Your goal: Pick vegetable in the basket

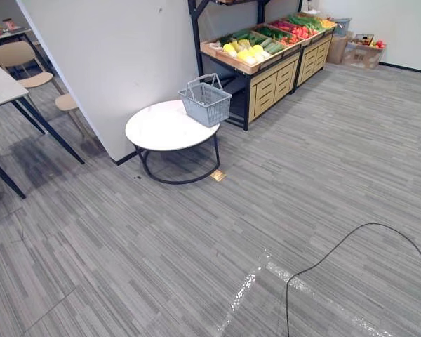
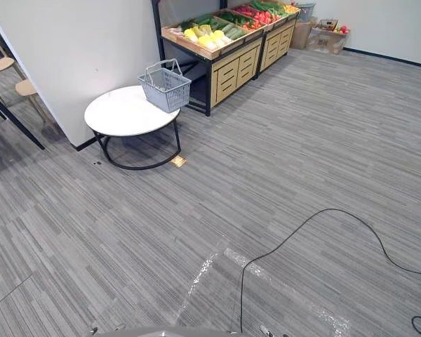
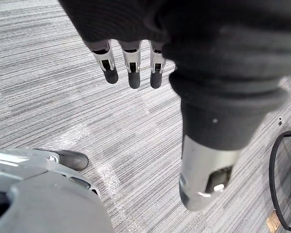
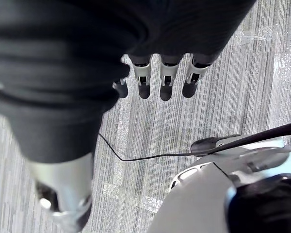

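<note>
Our left hand [image 3: 133,68] and right hand [image 4: 166,80] hang above the floor [image 1: 302,210], fingers loosely straight, holding nothing. The vegetables [image 1: 247,52] lie on the wooden stand [image 1: 270,83], beside the desk [image 1: 158,130] carrying the grey basket [image 1: 205,102]. We judge them light, firm and smooth: take one around its middle.

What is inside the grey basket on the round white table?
Nothing shows inside the basket; its mesh walls partly screen the bottom, so a small item there cannot be excluded.

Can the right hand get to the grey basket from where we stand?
Probably not: the basket sits on the round table far across the carpet, nothing between; the right hand hangs open.
</note>
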Controlling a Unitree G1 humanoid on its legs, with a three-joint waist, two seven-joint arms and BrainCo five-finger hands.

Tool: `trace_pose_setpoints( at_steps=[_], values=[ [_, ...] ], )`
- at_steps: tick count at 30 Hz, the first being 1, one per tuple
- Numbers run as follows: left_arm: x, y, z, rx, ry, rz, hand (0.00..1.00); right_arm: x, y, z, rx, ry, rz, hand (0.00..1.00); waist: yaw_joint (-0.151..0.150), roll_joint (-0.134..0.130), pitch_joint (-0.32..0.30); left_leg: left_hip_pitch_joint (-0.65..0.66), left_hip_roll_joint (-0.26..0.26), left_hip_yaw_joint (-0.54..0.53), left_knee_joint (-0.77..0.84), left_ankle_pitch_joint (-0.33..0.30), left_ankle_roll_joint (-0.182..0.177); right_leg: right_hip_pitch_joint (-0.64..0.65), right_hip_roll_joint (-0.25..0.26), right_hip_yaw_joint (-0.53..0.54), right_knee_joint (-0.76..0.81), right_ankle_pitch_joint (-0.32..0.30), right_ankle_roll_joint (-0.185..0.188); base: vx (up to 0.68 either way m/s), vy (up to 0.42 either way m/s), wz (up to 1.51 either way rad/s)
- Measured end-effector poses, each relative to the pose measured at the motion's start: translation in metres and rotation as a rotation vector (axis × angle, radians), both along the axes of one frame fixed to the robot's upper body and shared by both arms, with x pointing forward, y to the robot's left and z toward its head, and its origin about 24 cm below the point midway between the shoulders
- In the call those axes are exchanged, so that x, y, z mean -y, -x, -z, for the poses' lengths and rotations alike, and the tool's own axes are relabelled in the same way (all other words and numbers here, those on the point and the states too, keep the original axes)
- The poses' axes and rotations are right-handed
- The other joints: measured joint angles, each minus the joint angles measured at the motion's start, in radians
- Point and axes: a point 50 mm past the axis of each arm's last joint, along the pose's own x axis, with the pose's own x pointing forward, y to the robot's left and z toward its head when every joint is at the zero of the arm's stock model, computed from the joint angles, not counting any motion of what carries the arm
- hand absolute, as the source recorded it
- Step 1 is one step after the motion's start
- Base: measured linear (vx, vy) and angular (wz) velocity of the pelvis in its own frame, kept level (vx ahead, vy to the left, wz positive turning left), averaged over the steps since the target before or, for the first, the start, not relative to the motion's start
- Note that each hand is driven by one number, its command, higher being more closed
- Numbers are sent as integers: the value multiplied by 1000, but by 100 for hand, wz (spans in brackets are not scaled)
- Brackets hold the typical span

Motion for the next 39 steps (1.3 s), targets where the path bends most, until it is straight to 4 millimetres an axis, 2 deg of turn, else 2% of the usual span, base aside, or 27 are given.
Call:
trace_pose_setpoints(
  at_steps=[2, 4, 6, 7, 11, 31, 39],
  values=[
    [0, -2, 0, 4, -1, -1, 0, 0, -3, 0, 7, 0, 0, 0, 0, 7, 7, 16, 0, 5, -6, -3, -5, 16, 2, -2, -5, 0, 0, 80, -7, -7],
    [0, -3, 0, 4, -2, -1, 0, 0, -6, 0, 14, 1, -1, 0, 0, 1, 18, 32, 1, 8, -16, -8, -12, 26, 5, -2, -11, 0, 1, 44, -16, -6],
    [-1, -3, 0, 1, -8, -3, 0, 0, -6, 0, 16, 2, 0, 0, 0, -6, 26, 36, 1, 13, -16, -11, -18, 36, 5, -1, -18, -1, 13, 12, -17, -4],
    [-1, -4, 0, -3, -14, -5, 0, -1, -9, -1, 22, 2, 2, 0, 0, 7, 25, 38, 1, 19, -16, -12, -18, 37, 5, -1, -18, -3, 19, -6, -11, -4],
    [-2, -5, 0, -23, -26, -8, 0, -1, -10, -1, 32, 2, 18, 0, 0, 4, 38, 45, 4, 33, -19, -14, -21, 38, 6, 0, -16, -12, 44, -22, -28, -7],
    [-1, -5, 2, -51, 15, 17, 0, -2, -6, 1, -5, -32, 30, 0, 2, -2, 42, 51, 4, 36, -23, -13, -20, 38, 6, -2, -15, -8, 37, -23, -11, 0],
    [-2, -5, 1, -50, 4, 25, 0, -2, -7, 1, 3, -30, 26, 0, 2, -13, 49, 80, 5, 43, -22, -18, -27, 64, 5, -1, -17, -8, 37, -24, -13, -1]
  ],
)
